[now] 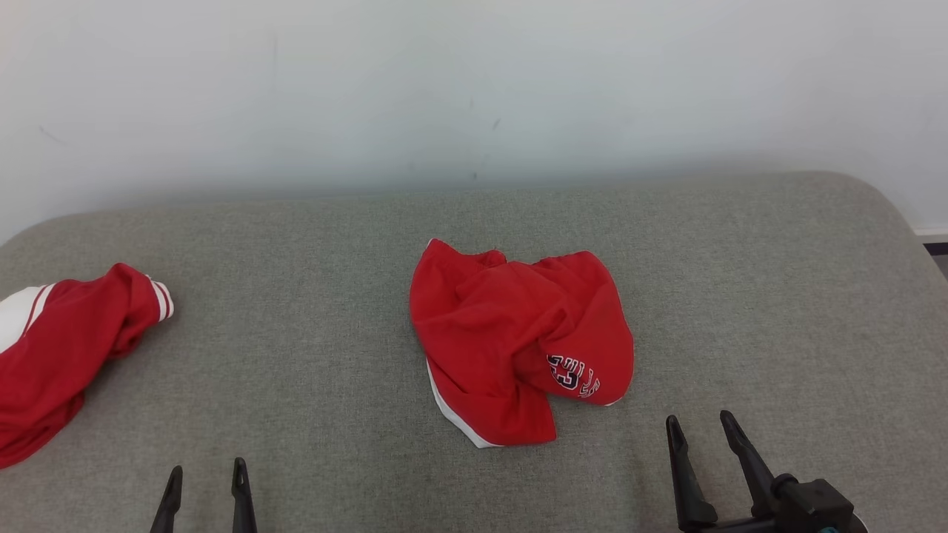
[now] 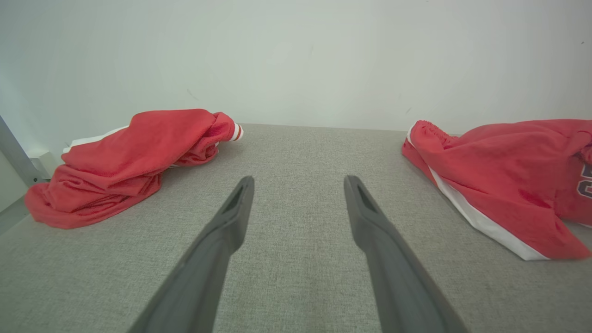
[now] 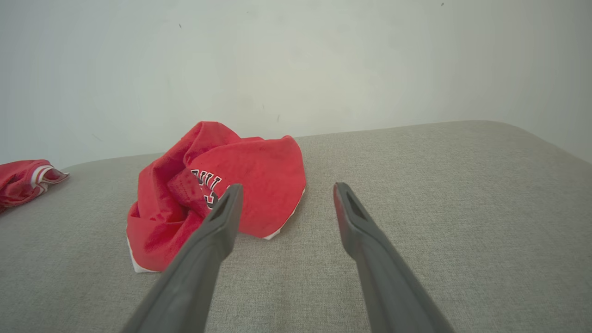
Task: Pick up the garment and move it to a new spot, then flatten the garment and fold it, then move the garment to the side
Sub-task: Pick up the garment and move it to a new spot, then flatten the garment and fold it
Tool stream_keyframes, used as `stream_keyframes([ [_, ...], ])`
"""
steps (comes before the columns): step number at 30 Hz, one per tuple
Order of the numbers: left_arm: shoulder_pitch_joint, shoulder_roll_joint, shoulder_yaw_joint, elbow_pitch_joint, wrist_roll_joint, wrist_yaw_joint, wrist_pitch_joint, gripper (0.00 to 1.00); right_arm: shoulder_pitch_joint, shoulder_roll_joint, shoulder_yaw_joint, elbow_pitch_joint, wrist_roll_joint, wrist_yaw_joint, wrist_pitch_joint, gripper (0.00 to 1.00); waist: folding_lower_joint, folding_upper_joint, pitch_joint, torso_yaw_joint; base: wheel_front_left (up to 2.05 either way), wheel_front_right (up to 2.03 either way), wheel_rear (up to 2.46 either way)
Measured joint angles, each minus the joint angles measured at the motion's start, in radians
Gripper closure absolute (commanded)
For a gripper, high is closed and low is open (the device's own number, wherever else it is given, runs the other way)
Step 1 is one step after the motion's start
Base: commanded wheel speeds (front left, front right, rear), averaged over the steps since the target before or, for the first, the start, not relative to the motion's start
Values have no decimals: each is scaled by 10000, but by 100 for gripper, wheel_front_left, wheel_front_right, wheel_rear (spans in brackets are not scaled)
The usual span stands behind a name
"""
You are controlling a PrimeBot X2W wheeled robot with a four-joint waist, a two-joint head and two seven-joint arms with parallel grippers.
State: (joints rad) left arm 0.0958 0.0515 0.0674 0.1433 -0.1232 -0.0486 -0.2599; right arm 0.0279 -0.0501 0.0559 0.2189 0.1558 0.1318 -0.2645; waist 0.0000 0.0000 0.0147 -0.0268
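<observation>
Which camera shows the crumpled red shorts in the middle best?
Head view: the red shorts show whole from above, outline and lettering clear. Left wrist view cuts them off at its right edge. Right wrist view shows them whole but low and side-on, their far side hidden.

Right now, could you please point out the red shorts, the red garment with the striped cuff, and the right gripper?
red shorts [image 1: 507,337], head view, middle of the crumpled cloth.
red garment with the striped cuff [image 1: 70,344], head view, middle of its red cloth.
right gripper [image 1: 699,419], head view, midway between its fingertips.
</observation>
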Motion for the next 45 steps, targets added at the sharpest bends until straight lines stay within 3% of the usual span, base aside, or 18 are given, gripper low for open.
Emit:
stream_keyframes([
  [37,46,-2,-69,-61,-6,134,0,0,-8,0,-12,67,25,0,0,0,0,1,55,-52,0,0,0],
  [45,45,-2,-90,-77,-125,148,0,0,-100,0,372,384,280,0,0,0,0,0,117,-12,0,0,0],
])
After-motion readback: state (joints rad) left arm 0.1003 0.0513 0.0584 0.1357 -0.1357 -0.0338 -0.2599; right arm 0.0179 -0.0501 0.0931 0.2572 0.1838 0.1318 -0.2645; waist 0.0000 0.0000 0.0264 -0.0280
